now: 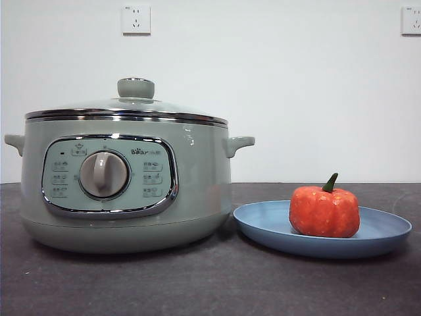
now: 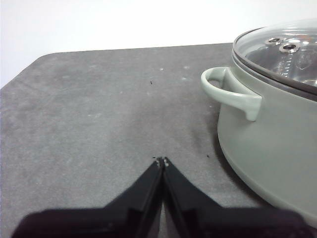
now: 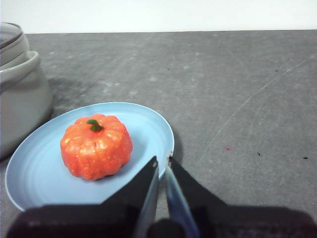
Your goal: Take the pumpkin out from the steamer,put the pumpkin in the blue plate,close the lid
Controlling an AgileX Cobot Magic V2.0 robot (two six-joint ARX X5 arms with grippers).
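Note:
The orange pumpkin (image 1: 324, 210) (image 3: 96, 146) with its green stem sits upright in the blue plate (image 1: 388, 230) (image 3: 34, 163), to the right of the steamer (image 1: 197, 184) (image 2: 272, 144) (image 3: 20, 94). The glass lid (image 1: 131, 105) (image 2: 282, 52) with its pale green knob rests on the steamer's chrome rim. My left gripper (image 2: 162, 160) is shut and empty, hanging over bare table beside the steamer's side handle (image 2: 230, 91). My right gripper (image 3: 162, 159) is shut and empty, just off the plate's rim, apart from the pumpkin. Neither arm shows in the front view.
A dark grey tabletop (image 1: 210, 283) runs under everything, with a white wall and two sockets (image 1: 136, 19) behind. The table's rounded corner and edge (image 2: 29, 64) lie beyond the left gripper.

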